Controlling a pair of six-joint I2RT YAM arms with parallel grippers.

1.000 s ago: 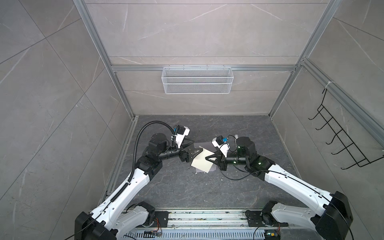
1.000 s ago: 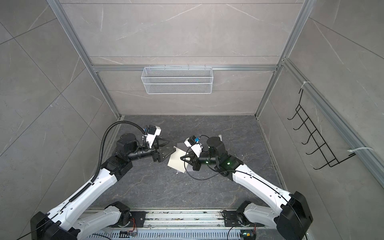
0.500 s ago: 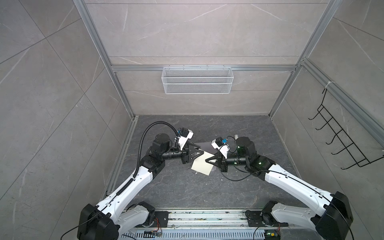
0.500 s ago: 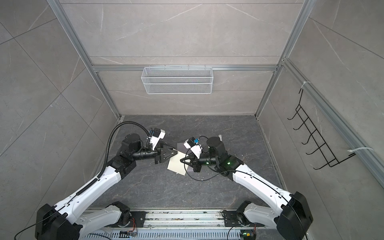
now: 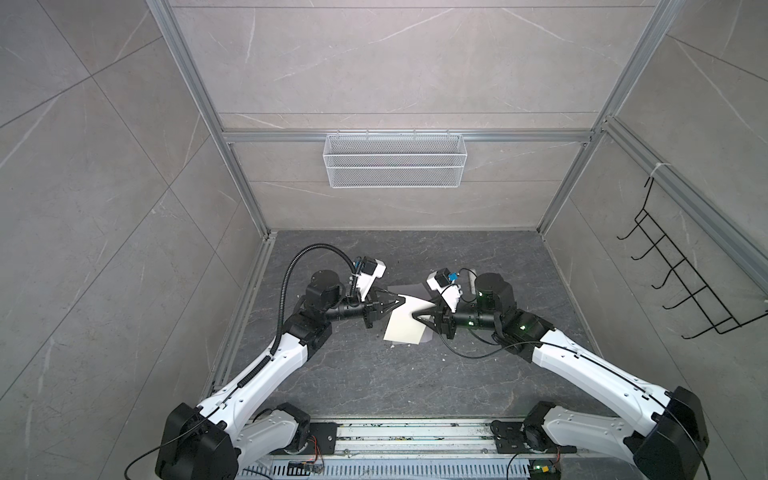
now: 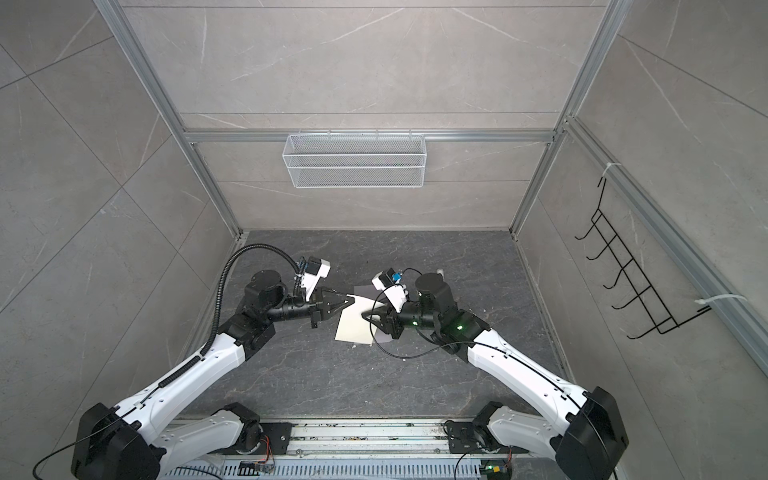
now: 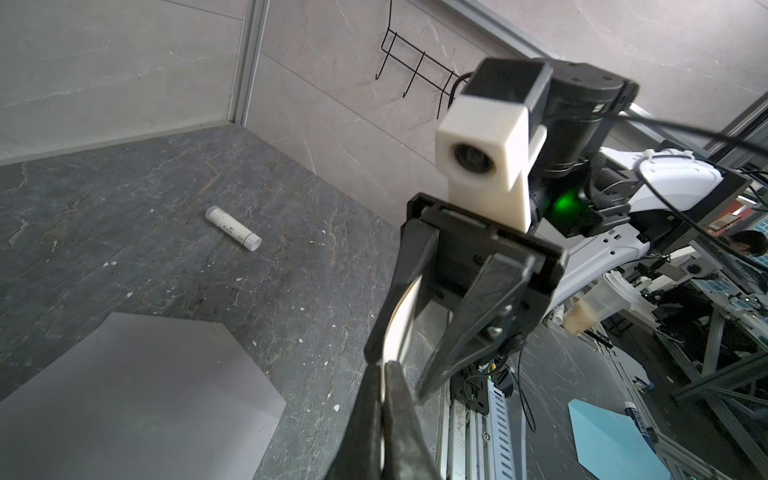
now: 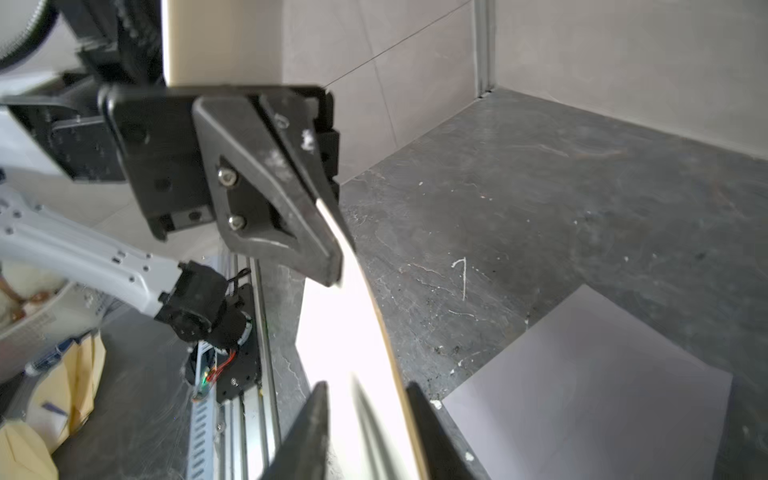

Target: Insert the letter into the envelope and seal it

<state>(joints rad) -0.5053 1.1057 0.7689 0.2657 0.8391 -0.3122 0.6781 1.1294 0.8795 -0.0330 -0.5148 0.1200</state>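
1. Pale lavender-grey paper envelope [image 5: 409, 289] on the dark tabletop [image 5: 374, 374]: mostly buried under the pale cream paper letter [image 5: 405, 326] in both top views, just slivers peeking out.
2. Left wrist view now, and the envelope [image 7: 137, 395] runs off the picture's edge.
3. Right wrist view: the letter [image 8: 349, 332] is smeared with blur and cut off too, any print unreadable.
4. Small white tube [image 5: 471, 282], partly tucked behind the right arm in a top view, label too tiny.
5. Left claw [image 7: 380, 365], wrist view: fingers cut off by the edge.

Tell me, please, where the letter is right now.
In both top views the letter is held up mid-floor between the arms, over the envelope, a corner pinched in the left jaws.
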